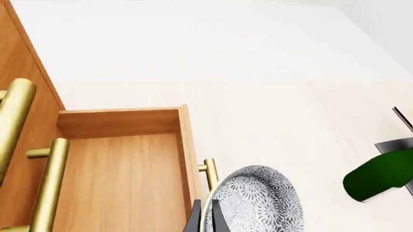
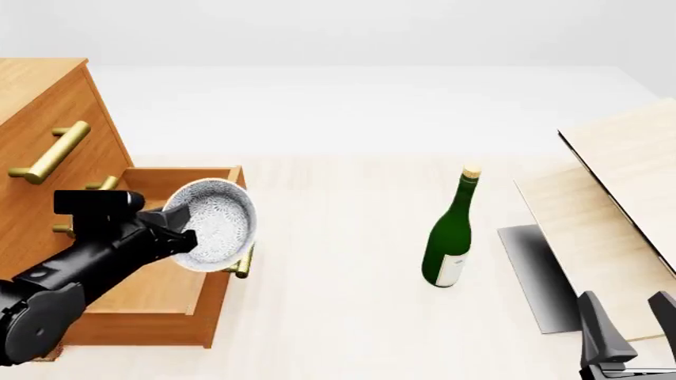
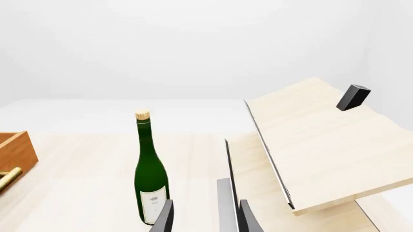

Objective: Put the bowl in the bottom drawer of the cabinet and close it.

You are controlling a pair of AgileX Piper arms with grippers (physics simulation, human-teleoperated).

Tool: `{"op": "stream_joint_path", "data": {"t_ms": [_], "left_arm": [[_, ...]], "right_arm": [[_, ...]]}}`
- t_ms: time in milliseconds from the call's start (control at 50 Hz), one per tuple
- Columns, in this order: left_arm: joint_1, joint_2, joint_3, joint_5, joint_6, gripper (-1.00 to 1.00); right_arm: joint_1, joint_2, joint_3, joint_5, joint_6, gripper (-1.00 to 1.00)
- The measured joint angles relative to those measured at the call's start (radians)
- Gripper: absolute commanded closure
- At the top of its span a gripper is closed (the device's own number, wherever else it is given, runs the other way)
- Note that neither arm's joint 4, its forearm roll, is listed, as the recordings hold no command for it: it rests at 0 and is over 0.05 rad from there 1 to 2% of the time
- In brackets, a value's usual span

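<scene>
While gripped, speckled round bowl (image 2: pixel 215 224) – over wooden bottom drawer (image 2: pixel 158 297)

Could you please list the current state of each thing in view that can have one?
bottom drawer: pulled open, nothing visible inside.
upper drawers: shut.
bowl: held tilted above the open drawer's front edge.
left end effector: shut on the bowl's rim.
right end effector: open, holding nothing.
green bottle: upright, corked, on the table.
pale boards: tilted.
</scene>
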Motion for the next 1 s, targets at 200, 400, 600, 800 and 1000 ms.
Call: {"op": "stream_joint_path", "data": {"t_ms": [200,400,600,800,1000], "left_arm": [[0.056,0.001,0.006,-0.011,0.010,1.00],[0.114,-0.003,0.011,-0.020,0.021,1.00],[0.169,0.001,0.022,-0.035,0.031,1.00],[0.221,0.019,0.032,-0.059,0.043,1.00],[0.260,0.048,0.037,-0.090,0.058,1.00]], "right_arm": [[0.000,0.000,0.000,0.000,0.000,-1.00],[0.000,0.000,0.000,0.000,0.000,-1.00],[0.000,0.000,0.000,0.000,0.000,-1.00],[0.000,0.000,0.000,0.000,0.000,-1.00],[0.000,0.000,0.000,0.000,0.000,-1.00]]}}
